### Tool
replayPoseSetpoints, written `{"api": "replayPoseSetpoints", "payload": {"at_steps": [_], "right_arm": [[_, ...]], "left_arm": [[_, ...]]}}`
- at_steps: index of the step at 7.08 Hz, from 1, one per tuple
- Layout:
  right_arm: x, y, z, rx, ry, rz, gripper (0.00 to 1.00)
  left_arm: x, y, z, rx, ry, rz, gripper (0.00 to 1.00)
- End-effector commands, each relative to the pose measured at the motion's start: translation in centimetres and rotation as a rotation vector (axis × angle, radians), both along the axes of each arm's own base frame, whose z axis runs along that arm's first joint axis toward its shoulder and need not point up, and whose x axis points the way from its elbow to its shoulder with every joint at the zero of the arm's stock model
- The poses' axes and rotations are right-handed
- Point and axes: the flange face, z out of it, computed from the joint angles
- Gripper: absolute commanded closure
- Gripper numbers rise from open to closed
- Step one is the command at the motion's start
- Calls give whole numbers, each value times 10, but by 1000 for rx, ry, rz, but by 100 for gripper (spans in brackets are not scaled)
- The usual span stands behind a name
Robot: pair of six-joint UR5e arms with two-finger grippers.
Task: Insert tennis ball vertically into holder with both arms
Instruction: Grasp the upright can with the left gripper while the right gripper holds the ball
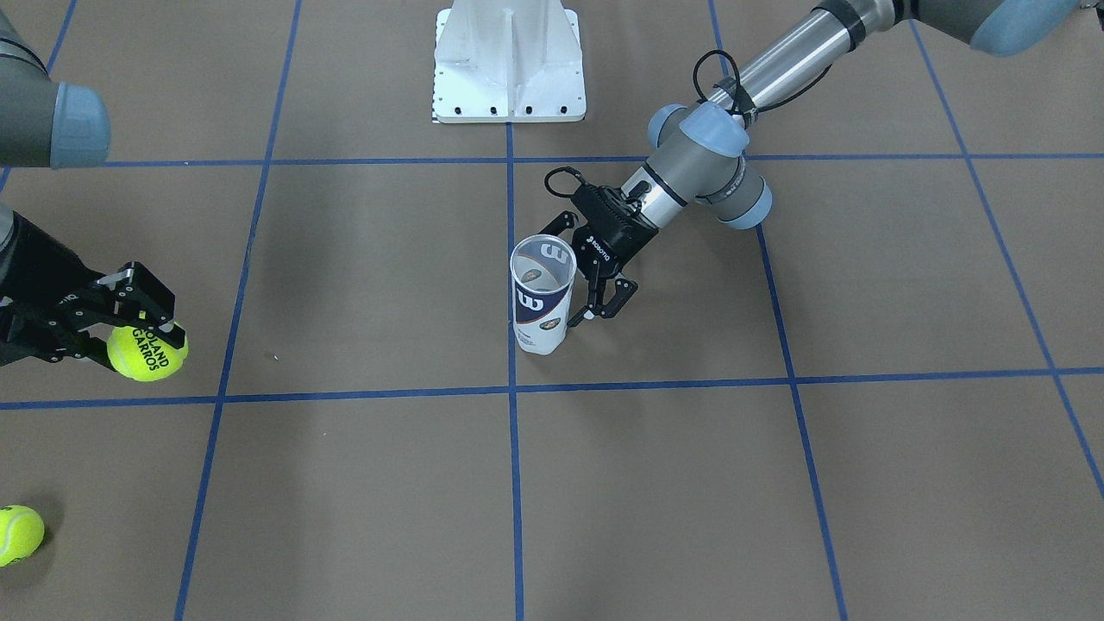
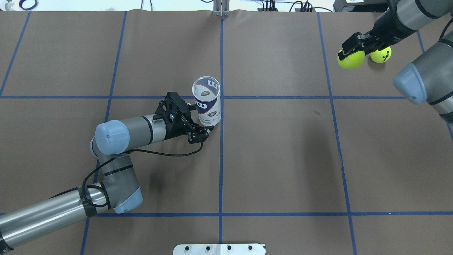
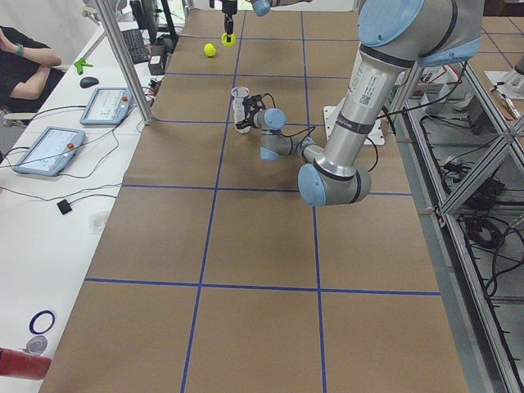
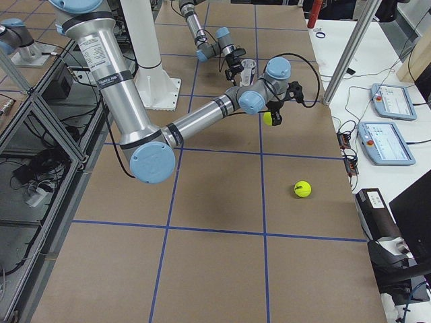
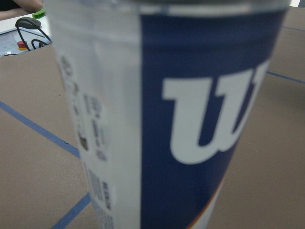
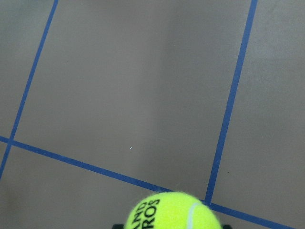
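With the tennis ball (image 1: 147, 352) pinched in the right end effector (image 1: 138, 332) at nine o'clock, carry toward the upright holder (image 1: 541, 293) mid-desk; left end effector (image 1: 580, 267) seemingly spread around it. Centre over rim, lower straight.

Even, bright overhead light across your table; no harsh glare on the brown surface.

You see soft, diffuse shadows under both arms and beside the holder (image 1: 542, 293); your fixed views are sharp; the left wrist view is blurred, the holder's label too close to focus; the tennis ball (image 6: 174, 212) is slightly soft at the frame's bottom edge.
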Motion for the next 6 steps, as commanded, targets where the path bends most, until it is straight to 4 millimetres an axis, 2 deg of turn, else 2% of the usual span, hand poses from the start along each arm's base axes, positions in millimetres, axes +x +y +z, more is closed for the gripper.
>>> {"api": "replayPoseSetpoints", "payload": {"at_steps": [1, 4, 6], "right_arm": [[-3, 3, -3, 6, -3, -6, 100], [-6, 9, -13, 4, -15, -2, 100], [-8, 10, -16, 9, -18, -6, 100]], "left_arm": [[-1, -3, 0, -1, -1, -26, 1], [-1, -3, -1, 0, 0, -29, 1], [7, -10, -12, 2, 9, -62, 1]]}}
